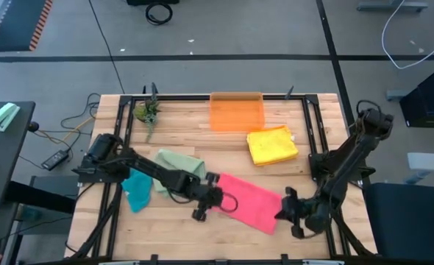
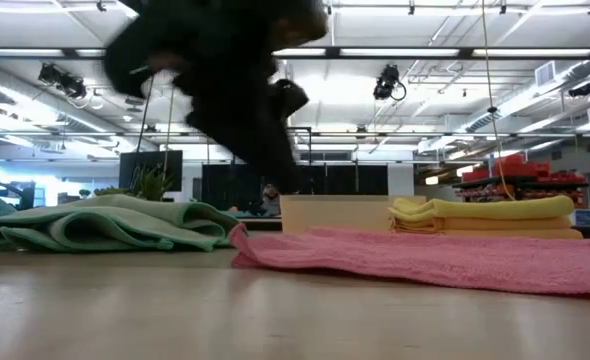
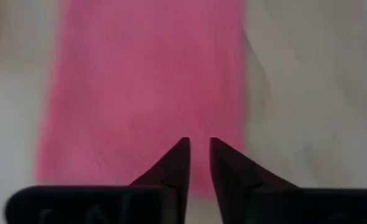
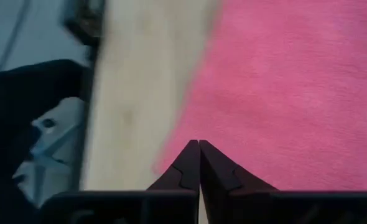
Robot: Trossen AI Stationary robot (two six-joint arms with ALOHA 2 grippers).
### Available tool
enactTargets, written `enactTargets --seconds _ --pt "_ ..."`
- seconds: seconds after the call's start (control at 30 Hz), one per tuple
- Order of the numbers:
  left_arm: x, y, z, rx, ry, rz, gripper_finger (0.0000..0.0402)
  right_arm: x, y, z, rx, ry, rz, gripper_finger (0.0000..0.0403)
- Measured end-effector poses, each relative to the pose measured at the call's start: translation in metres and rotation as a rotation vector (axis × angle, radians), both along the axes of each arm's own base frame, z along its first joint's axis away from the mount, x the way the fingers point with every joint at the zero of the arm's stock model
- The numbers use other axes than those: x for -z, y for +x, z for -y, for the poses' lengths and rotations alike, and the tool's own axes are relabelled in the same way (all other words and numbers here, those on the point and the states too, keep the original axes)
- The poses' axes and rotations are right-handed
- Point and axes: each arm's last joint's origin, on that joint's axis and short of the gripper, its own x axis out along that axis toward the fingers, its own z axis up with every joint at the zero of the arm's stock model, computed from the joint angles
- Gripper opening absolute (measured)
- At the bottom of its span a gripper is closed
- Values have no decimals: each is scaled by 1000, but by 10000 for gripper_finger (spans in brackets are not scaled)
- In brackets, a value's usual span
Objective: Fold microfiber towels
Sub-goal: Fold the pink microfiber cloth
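Pink microfiber towel (image 1: 250, 201), flat rectangle, spread aslant on the near middle of the pale wooden-plank surface (image 1: 180, 235); one short end toward the left arm, the other toward the right arm. Same pink cloth low across the front of the low view (image 2: 425, 260) and filling most of both wrist views (image 3: 146, 81) (image 4: 295, 81).

Left pincer (image 1: 215, 197) at the pink towel's left end, over its edge; fingers (image 3: 174, 165) parted by a narrow gap in the left wrist view, nothing visible between the tips. Left arm a dark blurred mass at upper left of the low view (image 2: 235, 90).

Right pincer (image 1: 285, 210) at the pink towel's right end, near the surface's right front; fingertips pressed together in the right wrist view (image 4: 199, 155), tips at the border of pink cloth and bare wood; cloth between them not discernible.

Sage-green microfiber towel (image 1: 180, 165), loosely bunched, left of centre, partly under the left arm; folds visible in the low view (image 2: 105, 222). Teal microfiber towel (image 1: 137, 190), crumpled, just beside the green one toward the left front. Yellow microfiber towel (image 1: 272, 145), folded into a thick square, right of centre at the rear; stacked layers in the low view (image 2: 495, 215).

Translucent orange rectangular bin (image 1: 236, 112) at the rear middle, near the yellow towel. Small green potted plant (image 1: 148, 112) at the rear left corner.
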Motion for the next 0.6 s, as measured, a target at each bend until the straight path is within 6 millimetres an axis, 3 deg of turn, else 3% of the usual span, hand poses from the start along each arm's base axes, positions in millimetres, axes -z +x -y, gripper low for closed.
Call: enactTargets --seconds 0.2,0.33,0.6 --pt "4 -6 14 161 83 -12 147 4 6 -24 -74 -117 22 27" --pt "5 -8 13 148 130 -20 174 5 12 -33 -104 -164 36 43" --pt "10 -3 8 129 129 -21 163 21 12 -49 -204 -248 31 109"
